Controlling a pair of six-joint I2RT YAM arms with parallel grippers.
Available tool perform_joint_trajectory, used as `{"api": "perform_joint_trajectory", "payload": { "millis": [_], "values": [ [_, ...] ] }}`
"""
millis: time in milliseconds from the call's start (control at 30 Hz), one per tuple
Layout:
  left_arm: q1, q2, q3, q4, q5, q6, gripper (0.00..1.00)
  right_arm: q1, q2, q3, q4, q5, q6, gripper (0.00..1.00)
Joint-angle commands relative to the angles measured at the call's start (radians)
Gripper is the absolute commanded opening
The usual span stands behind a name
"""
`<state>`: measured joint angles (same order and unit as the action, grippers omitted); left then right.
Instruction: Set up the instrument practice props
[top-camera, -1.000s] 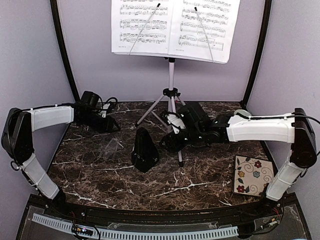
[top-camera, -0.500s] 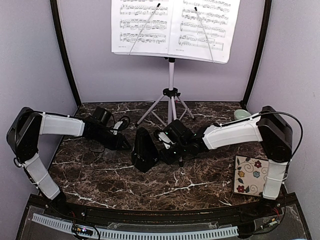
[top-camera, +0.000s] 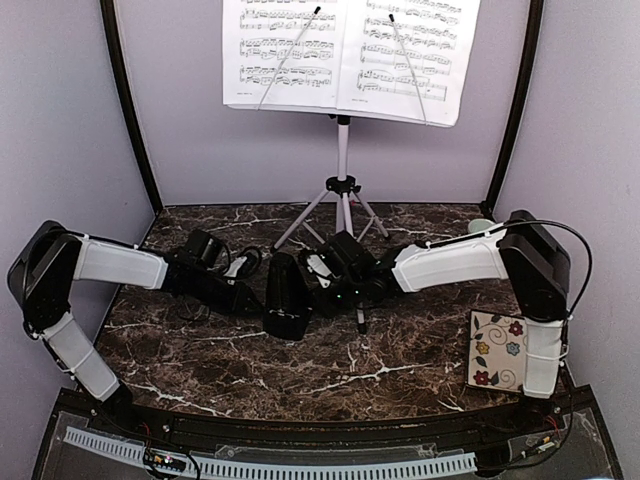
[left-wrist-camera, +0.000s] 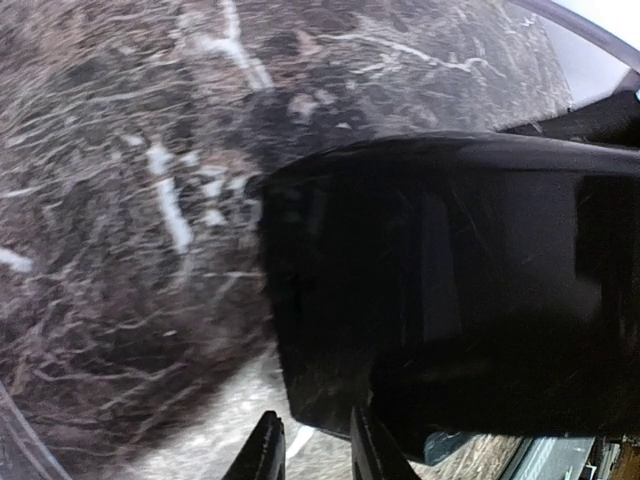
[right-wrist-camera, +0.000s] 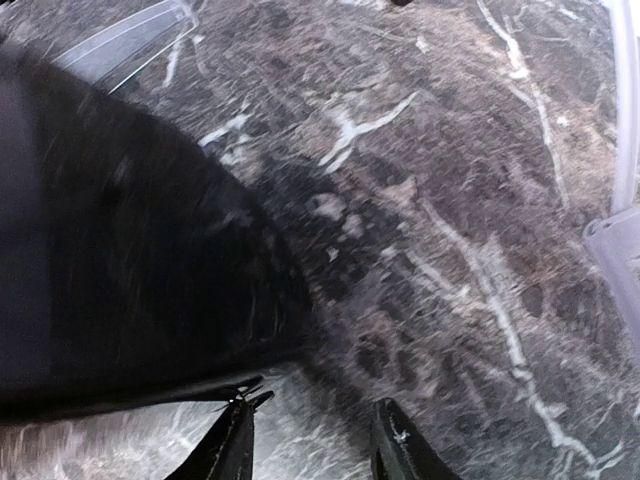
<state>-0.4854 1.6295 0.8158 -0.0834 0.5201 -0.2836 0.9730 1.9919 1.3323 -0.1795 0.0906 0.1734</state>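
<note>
The white music stand (top-camera: 343, 150) stands at the back on its silver tripod. Two printed music sheets (top-camera: 350, 55) lie on its desk under wire holders. The black pyramid metronome (top-camera: 285, 298) stands upright mid-table, in front of the tripod. My left gripper (top-camera: 252, 290) is at its left side, partly closed. In the left wrist view the metronome (left-wrist-camera: 430, 290) fills the right half, with its lower corner at my fingertips (left-wrist-camera: 268, 452). My right gripper (top-camera: 322, 285) is at its right side, open. In the right wrist view the metronome (right-wrist-camera: 120, 260) lies just left of my gripper (right-wrist-camera: 315, 445).
A floral tile (top-camera: 508, 352) lies at the front right. A pale green bowl (top-camera: 482, 226) peeks out behind my right arm. A tripod leg (top-camera: 358, 300) reaches forward under that arm. A clear plastic piece (right-wrist-camera: 130, 40) lies left of the metronome.
Both arms have swung inward. The left gripper came from the back left and the right gripper from the right. Both now flank the metronome, which has barely moved.
</note>
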Motion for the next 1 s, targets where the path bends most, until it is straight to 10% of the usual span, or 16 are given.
{"api": "perform_joint_trajectory", "payload": {
  "millis": [0, 500, 967],
  "values": [
    [-0.040, -0.055, -0.025, 0.074, 0.052, -0.039, 0.25, -0.015, 0.021, 0.060, 0.062, 0.020, -0.029, 0.43],
    [-0.027, -0.169, -0.086, 0.140, -0.017, -0.052, 0.28, -0.006, -0.254, -0.146, 0.112, -0.039, -0.054, 0.84],
    [-0.008, -0.190, -0.053, 0.136, -0.077, -0.046, 0.31, 0.078, -0.171, 0.045, 0.134, -0.094, 0.003, 0.90]
  ]
}}
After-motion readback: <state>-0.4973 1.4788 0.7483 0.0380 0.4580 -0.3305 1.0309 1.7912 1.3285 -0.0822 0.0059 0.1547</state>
